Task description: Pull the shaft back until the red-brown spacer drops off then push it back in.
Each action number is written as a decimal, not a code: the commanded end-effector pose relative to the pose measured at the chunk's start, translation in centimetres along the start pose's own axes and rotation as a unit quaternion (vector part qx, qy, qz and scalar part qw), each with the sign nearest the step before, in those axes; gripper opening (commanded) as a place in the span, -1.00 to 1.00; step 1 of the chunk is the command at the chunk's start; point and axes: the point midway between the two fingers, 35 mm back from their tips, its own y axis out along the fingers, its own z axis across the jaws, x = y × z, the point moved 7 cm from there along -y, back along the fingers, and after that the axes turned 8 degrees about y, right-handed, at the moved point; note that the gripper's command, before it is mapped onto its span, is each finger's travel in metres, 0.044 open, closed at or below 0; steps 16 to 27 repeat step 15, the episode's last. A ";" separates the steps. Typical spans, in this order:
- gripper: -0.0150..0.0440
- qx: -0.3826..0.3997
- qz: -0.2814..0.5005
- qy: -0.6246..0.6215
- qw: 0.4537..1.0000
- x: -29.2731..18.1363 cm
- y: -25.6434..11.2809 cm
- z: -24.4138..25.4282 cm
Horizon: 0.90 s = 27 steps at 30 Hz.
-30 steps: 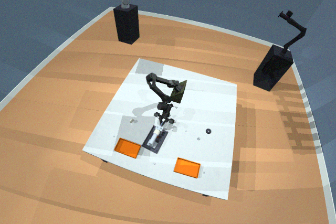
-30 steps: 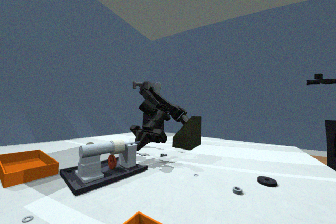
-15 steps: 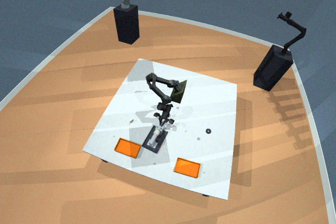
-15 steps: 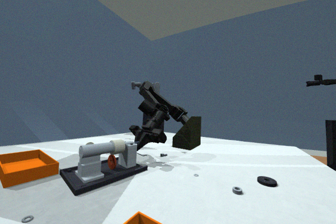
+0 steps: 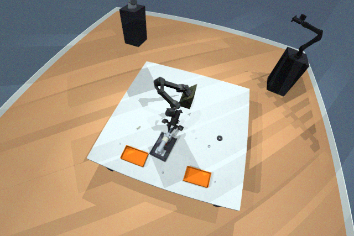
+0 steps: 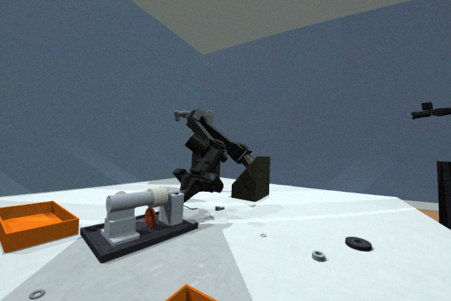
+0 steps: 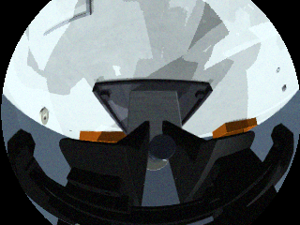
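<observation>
A grey barrel-shaped housing (image 5: pixel 161 147) (image 6: pixel 127 199) sits on a stand at one end of the dark base plate (image 6: pixel 109 254) (image 7: pixel 152 82). A cream spacer (image 5: pixel 165 139) (image 6: pixel 158 197) lies in line between it and the smaller grey block (image 6: pixel 173 210) (image 7: pixel 154 105). The red-brown spacer (image 6: pixel 149 217) stands upright below the shaft line, between housing and block; whether it touches the base is unclear. My gripper (image 6: pixel 184 197) (image 7: pixel 156 125) is beyond the smaller block, shut on the dark shaft, whose round end (image 7: pixel 162 147) shows between the fingers. The shaft inside housing and cream spacer is hidden.
Orange trays (image 5: pixel 134 156) (image 5: pixel 197 177) flank the base plate. A black ring (image 5: pixel 217 136) (image 6: pixel 351 243) and a small grey ring (image 6: pixel 317 259) lie to the right. The arm's dark wedge-shaped mount (image 6: pixel 251 185) stands behind. Other small parts are scattered on the table.
</observation>
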 end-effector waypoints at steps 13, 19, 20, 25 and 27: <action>0.40 0.000 0.000 0.000 1.000 0.0 0.0 0.0; 0.58 0.000 0.000 0.000 1.000 0.0 0.0 0.0; 0.58 0.000 0.000 0.000 1.000 0.0 0.0 0.0; 0.58 0.000 0.000 0.000 1.000 0.0 0.0 0.0; 0.58 0.000 0.000 0.000 1.000 0.0 0.0 0.0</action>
